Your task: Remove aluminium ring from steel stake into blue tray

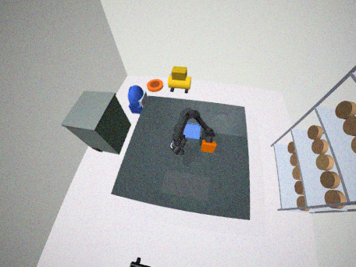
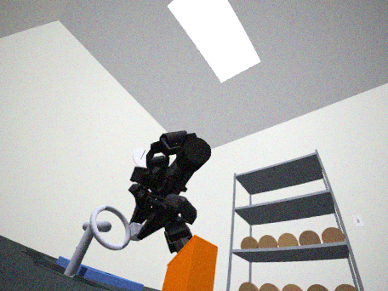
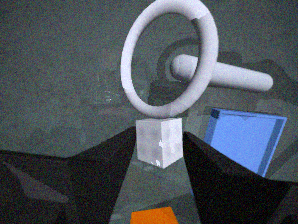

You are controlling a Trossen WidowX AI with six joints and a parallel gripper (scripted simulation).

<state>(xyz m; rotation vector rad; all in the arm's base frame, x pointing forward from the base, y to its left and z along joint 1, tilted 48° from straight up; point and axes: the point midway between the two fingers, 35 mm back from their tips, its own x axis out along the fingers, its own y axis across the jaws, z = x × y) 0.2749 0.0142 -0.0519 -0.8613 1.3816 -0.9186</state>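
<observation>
"Where is the ring (image 2: 116,247) (image 3: 126,65)?"

"Raised off the bench, tilted on edge at the level of the cross-bar (image 2: 104,226) (image 3: 240,76) on the stake (image 2: 78,255). The bar's end shows through its opening; whether it is threaded, I cannot tell."

"And the hand (image 1: 178,148) (image 2: 137,233) (image 3: 159,134)?"

"Partly open, fingers closed on the pale tab (image 2: 134,231) (image 3: 160,142)."

"Which step?"

"Freeing the ring, I judge. Next: draw it fully clear of the bar, then carry it to the blue tray (image 1: 193,131) (image 2: 112,278) (image 3: 245,142) and lay it flat."

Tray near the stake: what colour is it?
The tray is blue, seen best in the wrist view.
</observation>
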